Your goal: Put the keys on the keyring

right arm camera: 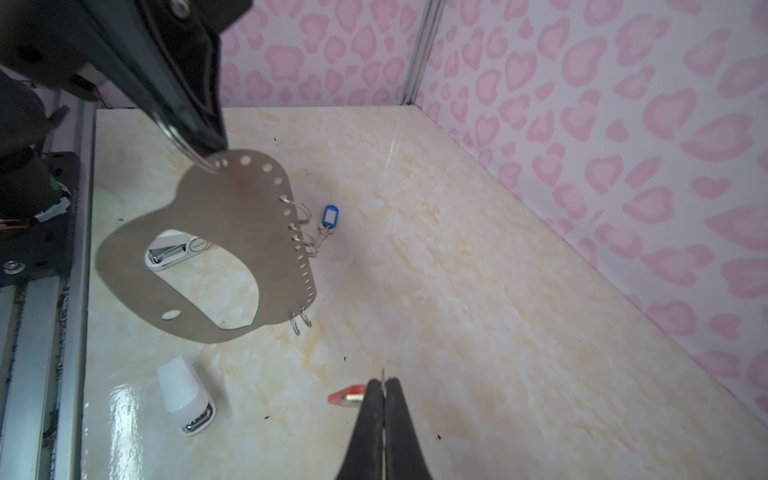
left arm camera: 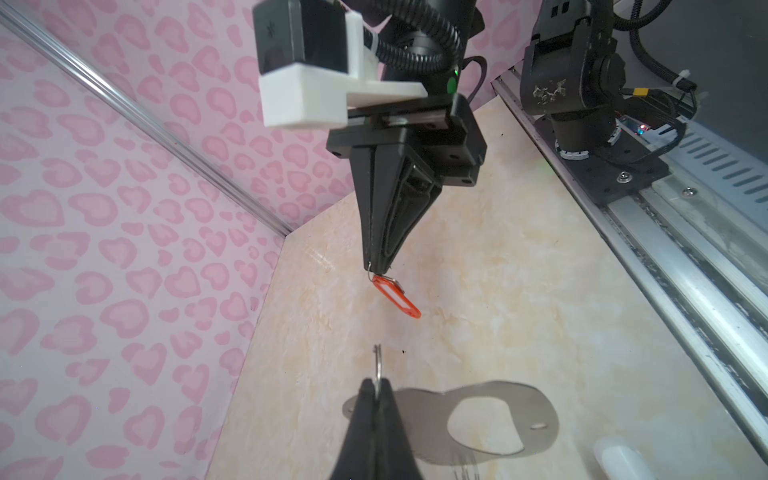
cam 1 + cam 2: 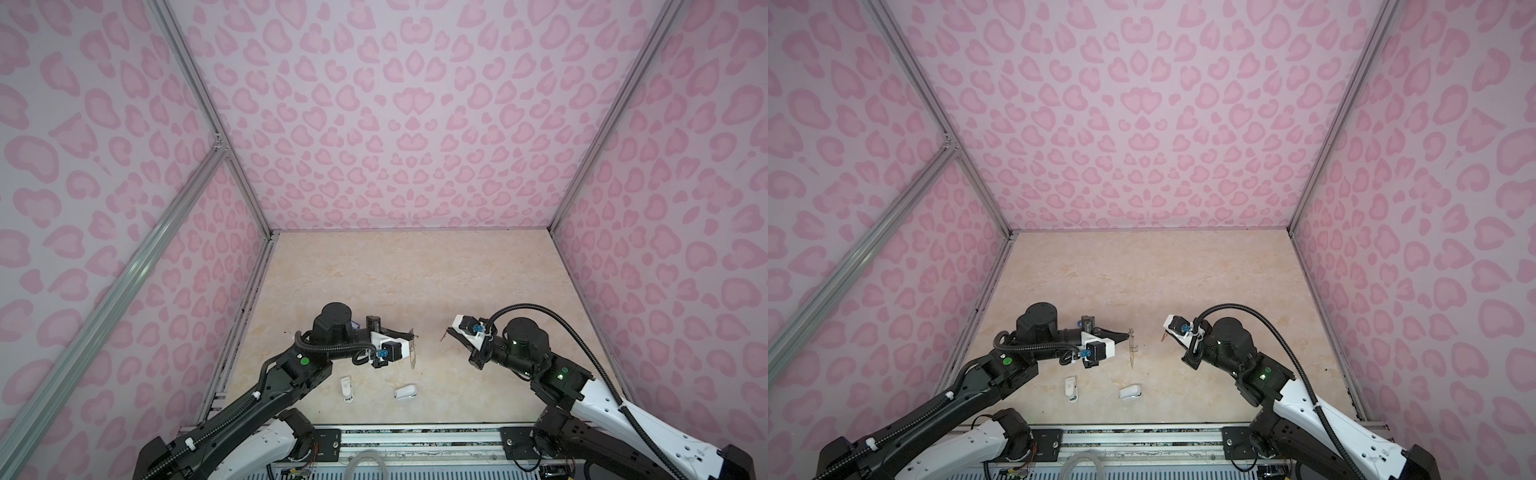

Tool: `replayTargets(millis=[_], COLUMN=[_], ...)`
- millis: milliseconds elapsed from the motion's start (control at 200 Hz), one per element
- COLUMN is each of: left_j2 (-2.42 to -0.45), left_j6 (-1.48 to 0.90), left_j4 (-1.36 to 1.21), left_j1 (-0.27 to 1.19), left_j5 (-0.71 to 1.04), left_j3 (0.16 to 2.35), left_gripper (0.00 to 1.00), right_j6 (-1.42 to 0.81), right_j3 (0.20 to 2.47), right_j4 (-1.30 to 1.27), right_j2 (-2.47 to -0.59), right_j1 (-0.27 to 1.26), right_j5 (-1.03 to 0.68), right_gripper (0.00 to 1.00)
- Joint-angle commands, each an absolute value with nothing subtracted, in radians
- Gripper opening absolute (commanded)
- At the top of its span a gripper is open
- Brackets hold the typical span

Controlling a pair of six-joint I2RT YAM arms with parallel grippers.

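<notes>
My left gripper (image 2: 377, 382) is shut on a wire ring (image 2: 377, 360) at the top corner of the keyring (image 2: 424, 419), a flat grey plate with an oval cutout. The plate hangs in the air and shows edge-on in both top views (image 3: 412, 353) (image 3: 1132, 353). My right gripper (image 1: 384, 380) is shut on the thin ring of the key with the orange-red tag (image 1: 347, 395) (image 2: 397, 297), a short gap to the right of the plate. The blue-tagged key (image 1: 330, 216) shows just past the plate's ringed edge. It lies on the tabletop and does not hang from the plate.
Two small white plastic objects (image 3: 347, 388) (image 3: 405, 392) lie on the marble tabletop near the front, below the plate. A metal rail (image 3: 415, 436) with both arm bases runs along the front edge. Pink patterned walls close in the left, right and back.
</notes>
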State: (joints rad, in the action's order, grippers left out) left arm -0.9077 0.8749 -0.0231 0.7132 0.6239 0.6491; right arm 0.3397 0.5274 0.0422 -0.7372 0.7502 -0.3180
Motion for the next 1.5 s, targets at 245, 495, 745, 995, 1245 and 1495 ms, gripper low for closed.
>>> replayTargets(millis=[245, 495, 745, 995, 1245, 1495], left_j2=[-1.021, -1.055, -1.079, -1.091, -1.100, -1.126], left_j6=[0.969, 0.988, 0.989, 0.983, 0.982, 0.947], left_j4=[0.090, 0.133, 0.161, 0.189, 0.216, 0.242], left_j1=[0.770, 0.801, 0.809, 0.816, 0.823, 0.826], left_j5=[0.703, 0.707, 0.710, 0.720, 0.727, 0.728], left_j3=[0.746, 0.784, 0.810, 0.829, 0.845, 0.878], left_gripper=[0.03, 0.03, 0.03, 0.03, 0.03, 0.03], right_j6=[0.478, 0.532, 0.558, 0.586, 0.616, 0.635], right_j3=[0.566, 0.593, 0.611, 0.620, 0.618, 0.615], right_j4=[0.067, 0.115, 0.134, 0.155, 0.159, 0.152], right_j2=[-0.707, -0.713, -0.726, -0.739, -0.740, -0.718], right_j1=[0.762, 0.798, 0.848, 0.876, 0.891, 0.903], right_j5=[-0.527, -0.534, -0.524, -0.508, -0.475, -0.466], right_gripper=[0.00, 0.00, 0.00, 0.00, 0.00, 0.00])
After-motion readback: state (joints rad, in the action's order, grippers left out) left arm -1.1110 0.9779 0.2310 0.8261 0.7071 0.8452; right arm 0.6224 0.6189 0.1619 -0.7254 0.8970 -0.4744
